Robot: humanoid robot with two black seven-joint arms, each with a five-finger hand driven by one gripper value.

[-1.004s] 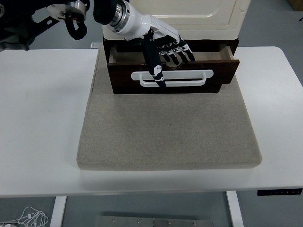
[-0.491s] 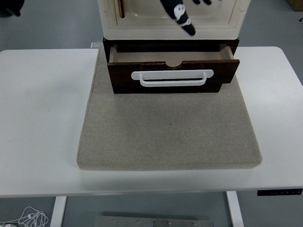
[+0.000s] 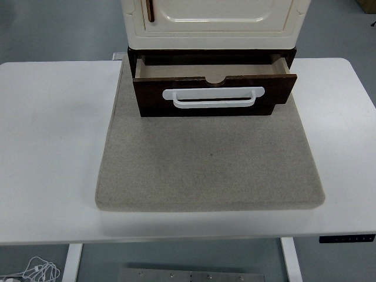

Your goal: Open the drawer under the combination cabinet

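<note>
A cream combination cabinet [image 3: 211, 23] stands at the back of the table on a grey felt mat [image 3: 210, 158]. Beneath it, a dark brown drawer [image 3: 214, 91] with a white handle [image 3: 214, 97] is pulled partly out, its front tilted slightly toward the right. The drawer's inside shows as a shallow pale strip behind the front panel. Neither robot hand appears in this view.
The white table [image 3: 53, 147] extends on both sides of the mat. A black control panel [image 3: 346, 238] sits under the table's front right edge. White cables [image 3: 38, 271] lie on the floor at the lower left.
The left hand, which rested on the drawer front by the handle, lifted almost straight up in front of the cabinet and left the picture. The drawer stays pulled out.
</note>
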